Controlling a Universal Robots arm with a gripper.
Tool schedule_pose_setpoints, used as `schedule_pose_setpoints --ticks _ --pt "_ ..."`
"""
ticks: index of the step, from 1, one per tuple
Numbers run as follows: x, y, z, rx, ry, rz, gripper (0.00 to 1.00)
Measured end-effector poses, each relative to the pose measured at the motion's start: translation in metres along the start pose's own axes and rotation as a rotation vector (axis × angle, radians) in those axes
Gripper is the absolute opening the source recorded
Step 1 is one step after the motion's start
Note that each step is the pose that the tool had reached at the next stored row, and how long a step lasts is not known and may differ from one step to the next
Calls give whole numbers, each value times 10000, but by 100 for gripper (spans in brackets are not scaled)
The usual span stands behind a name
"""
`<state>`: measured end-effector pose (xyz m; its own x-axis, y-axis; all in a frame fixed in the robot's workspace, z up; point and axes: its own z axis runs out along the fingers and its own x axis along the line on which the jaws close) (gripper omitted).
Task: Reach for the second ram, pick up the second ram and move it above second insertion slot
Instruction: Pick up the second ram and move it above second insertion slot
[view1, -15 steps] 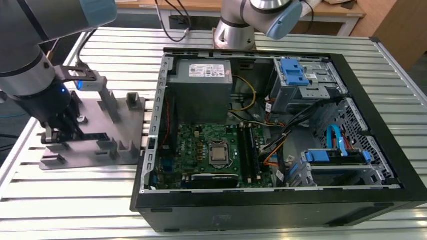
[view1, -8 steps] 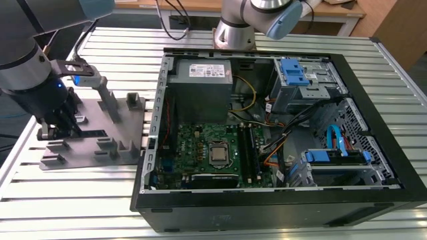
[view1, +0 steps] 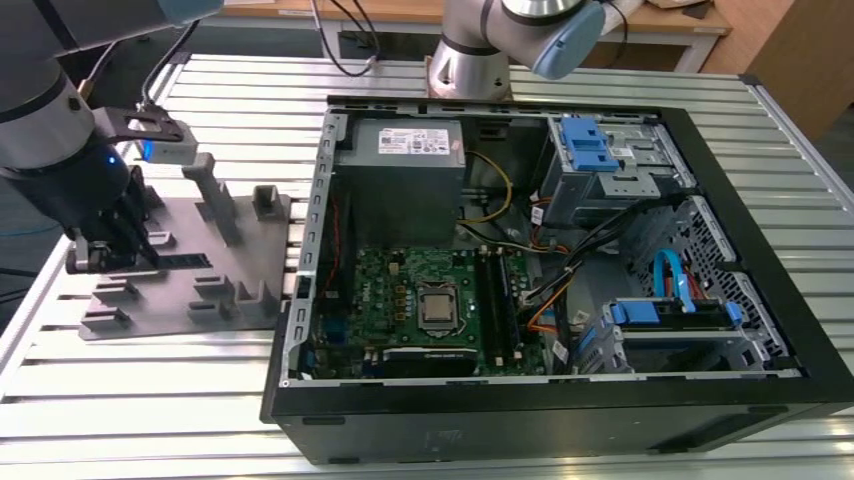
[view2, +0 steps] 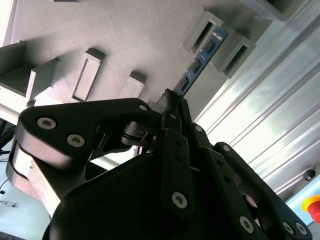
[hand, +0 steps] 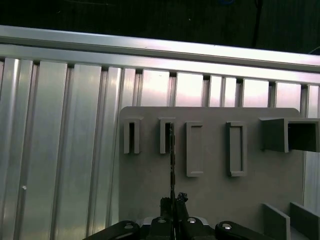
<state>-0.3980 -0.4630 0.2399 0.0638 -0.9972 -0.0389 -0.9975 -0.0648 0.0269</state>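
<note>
**Gripper closed on the second ram at the grey fixture**

A ribbed aluminium table (view1: 160, 400) is seen in the exterior view; an open computer case (view1: 747, 400) is laid on it, with a green motherboard (view1: 400, 290) exposed inside; a grey fixture (view1: 160, 310) with upright blocks is set just beside the case, on the exterior view's left. The arm (view1: 54, 150) is lowered over the far-left part of that fixture, well apart from the motherboard.

In the first wrist view the gripper (hand: 172, 201) is seen with its fingertips pressed together on the near end of the second ram (hand: 172, 165), which is shown edge-on as a thin dark line; its far end is seen over one of the slotted blocks (hand: 166, 136) of the fixture. In the second wrist view the same pinch is shown; the stick is seen running away from the black fingers (view2: 170, 145) with its chips visible, and its far end is free over the gap between two upright blocks (view2: 200, 30). The stick has been raised clear of the fixture.
</note>
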Motion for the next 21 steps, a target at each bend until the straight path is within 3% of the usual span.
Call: schedule_pose_setpoints --ticks 21 --pt "-10 7 -263 1 -1 0 14"
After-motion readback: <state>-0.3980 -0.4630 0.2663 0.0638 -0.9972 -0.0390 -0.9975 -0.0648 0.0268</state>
